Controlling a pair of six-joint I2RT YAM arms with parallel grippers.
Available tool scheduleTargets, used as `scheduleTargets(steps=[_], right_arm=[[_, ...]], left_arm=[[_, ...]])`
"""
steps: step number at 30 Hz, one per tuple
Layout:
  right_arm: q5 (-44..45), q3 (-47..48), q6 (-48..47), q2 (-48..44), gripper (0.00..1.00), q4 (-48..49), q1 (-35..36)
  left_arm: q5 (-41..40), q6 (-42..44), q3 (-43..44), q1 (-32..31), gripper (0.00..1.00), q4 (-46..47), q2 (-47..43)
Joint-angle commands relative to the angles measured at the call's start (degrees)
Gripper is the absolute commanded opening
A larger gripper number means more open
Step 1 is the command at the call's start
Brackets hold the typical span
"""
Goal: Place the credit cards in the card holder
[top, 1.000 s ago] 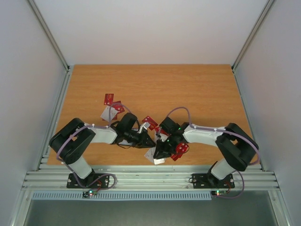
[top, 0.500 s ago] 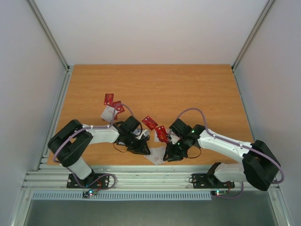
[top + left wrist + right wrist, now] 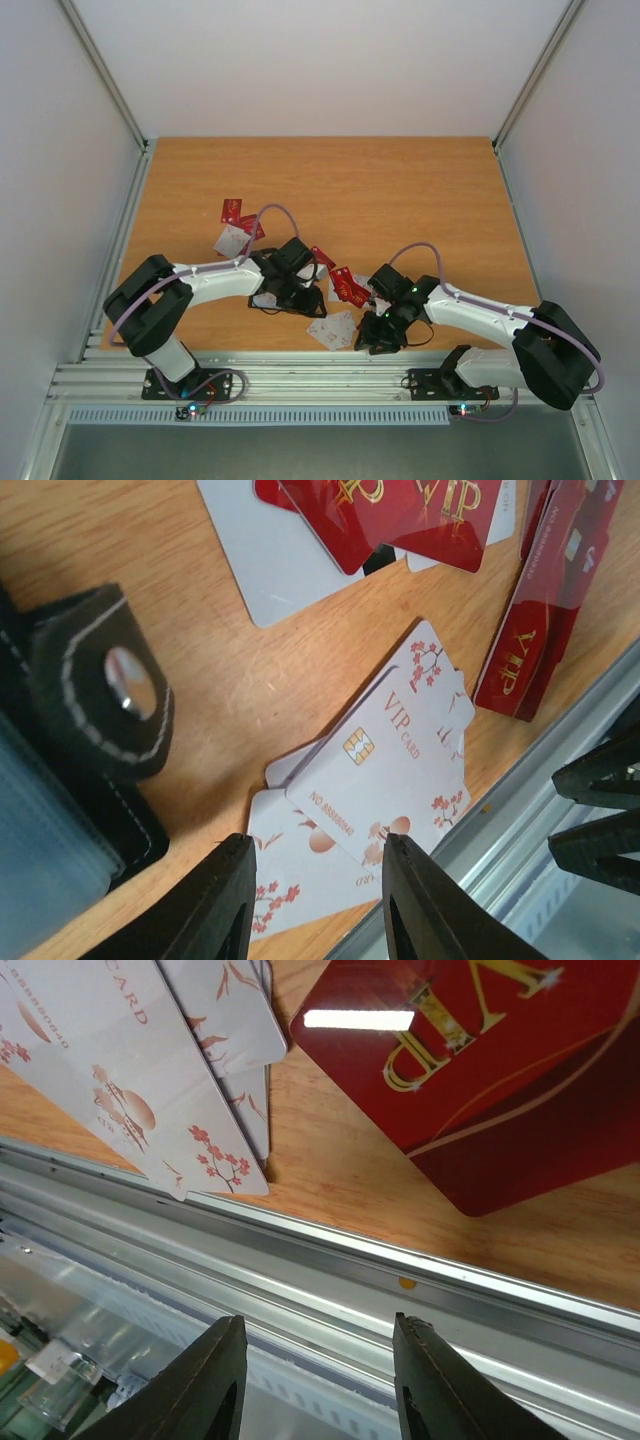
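Note:
A small pile of white credit cards (image 3: 390,770) with red blossoms lies near the table's front edge; it also shows as white credit cards (image 3: 333,328) from above. Red credit cards (image 3: 350,287) lie just behind it, and a red VIP card (image 3: 480,1070) fills the right wrist view. The black card holder (image 3: 100,680) lies open at the left of the left wrist view, its grey-blue pocket showing. My left gripper (image 3: 316,855) hovers open over the white pile, holding nothing. My right gripper (image 3: 318,1325) is open and empty over the front rail, just right of the pile.
More red cards (image 3: 232,211) and a white card (image 3: 232,240) lie further back on the left. The aluminium rail (image 3: 400,1280) runs along the table's near edge, right beside the white pile. Grey walls close in both sides.
Both grippers' jaws have spread wider. The right arm swung right and toward the front edge, off the white cards. The left gripper barely moved.

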Motion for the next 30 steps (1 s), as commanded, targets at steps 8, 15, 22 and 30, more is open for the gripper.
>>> scheduleTargets(steps=[8, 15, 22, 30], right_arm=[[-2.26, -4.35, 4.56, -3.27, 0.43, 3.62, -0.69], [-3.22, -5.84, 5.4, -3.75, 0.43, 5.12, -0.73], [-3.88, -7.34, 6.57, -3.72, 0.43, 7.34, -0.84], [-7.01, -10.47, 8.91, -2.58, 0.45, 14.69, -2.1]], left_arm=[[-1.29, 3.22, 3.93, -2.53, 0.38, -1.51, 5.67], [-1.15, 3.75, 5.26, -3.95, 0.38, -1.62, 7.39], [-2.18, 4.04, 7.06, -4.72, 0.38, -2.87, 7.43], [-1.32, 5.27, 8.56, -5.13, 0.38, -4.06, 9.56]])
